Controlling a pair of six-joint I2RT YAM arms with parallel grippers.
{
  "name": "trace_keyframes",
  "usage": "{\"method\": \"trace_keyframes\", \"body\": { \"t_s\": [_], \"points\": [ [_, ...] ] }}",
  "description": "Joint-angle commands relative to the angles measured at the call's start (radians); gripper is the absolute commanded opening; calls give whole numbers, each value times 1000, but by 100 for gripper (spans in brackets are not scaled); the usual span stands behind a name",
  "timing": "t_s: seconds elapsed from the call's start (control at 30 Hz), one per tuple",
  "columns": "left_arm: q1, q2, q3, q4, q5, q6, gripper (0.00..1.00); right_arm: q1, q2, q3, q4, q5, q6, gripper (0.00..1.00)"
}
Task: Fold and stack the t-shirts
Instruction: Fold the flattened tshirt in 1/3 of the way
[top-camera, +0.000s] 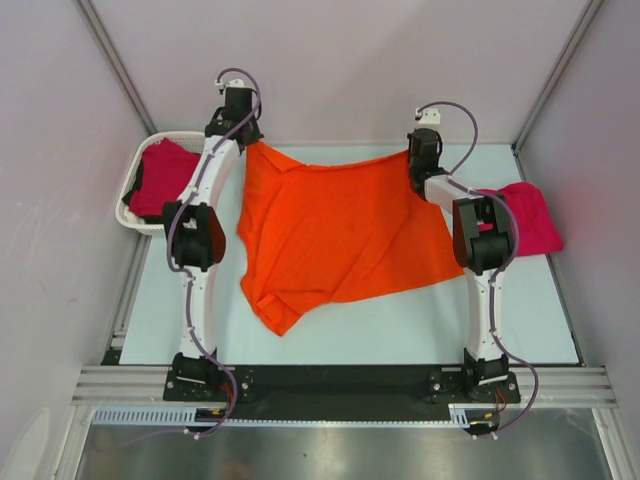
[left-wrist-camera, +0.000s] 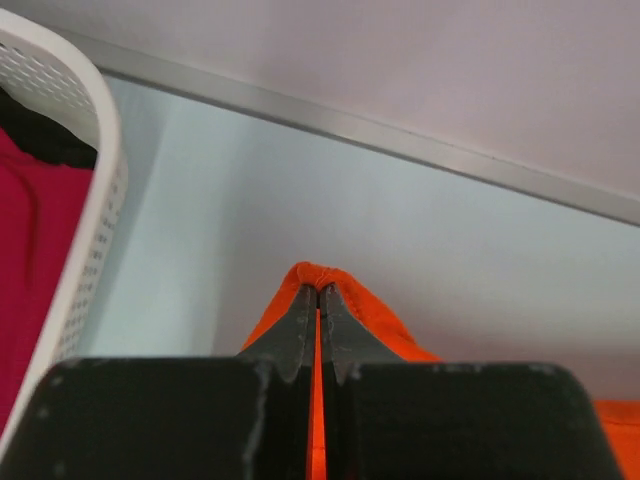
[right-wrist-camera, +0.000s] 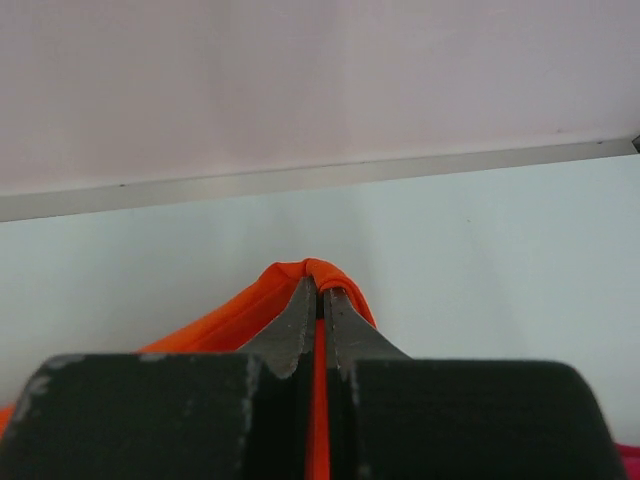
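Top external: left hand (top-camera: 247, 141) and right hand (top-camera: 413, 160) each pinch only a thin fold of the orange shirt (top-camera: 340, 235), so uneven pulling might slip one corner free.

Bright, even light, faint shadows; close fingers (left-wrist-camera: 290, 345) look perhaps slightly blurred.

Bright orange t-shirt (top-camera: 340, 235) spread wide, lifted by its two far corners, near edge rumpled on the tabletop (top-camera: 400, 335). One crimson-pink t-shirt (top-camera: 160, 178) bundled in the basket (top-camera: 125, 205) at left; second crimson-pink t-shirt (top-camera: 532, 225) at the tabletop's right edge.
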Motion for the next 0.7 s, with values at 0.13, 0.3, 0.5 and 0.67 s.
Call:
{"method": "trace_keyframes", "body": {
  "t_s": [0.13, 0.3, 0.5, 0.67],
  "points": [
    [50, 28, 73, -15, 29, 33, 0, -31, 48, 68, -6, 24, 21, 0],
    [50, -87, -103, 15, 76, -3, 0, -24, 15, 30, 3, 24, 21, 0],
    [49, -224, -375, 38, 81, -56, 0, -18, -67, -44, -18, 34, 44, 0],
    [49, -327, -504, 26, 20, -80, 0, -13, -144, -97, -55, 51, 76, 0]
  ]
}}
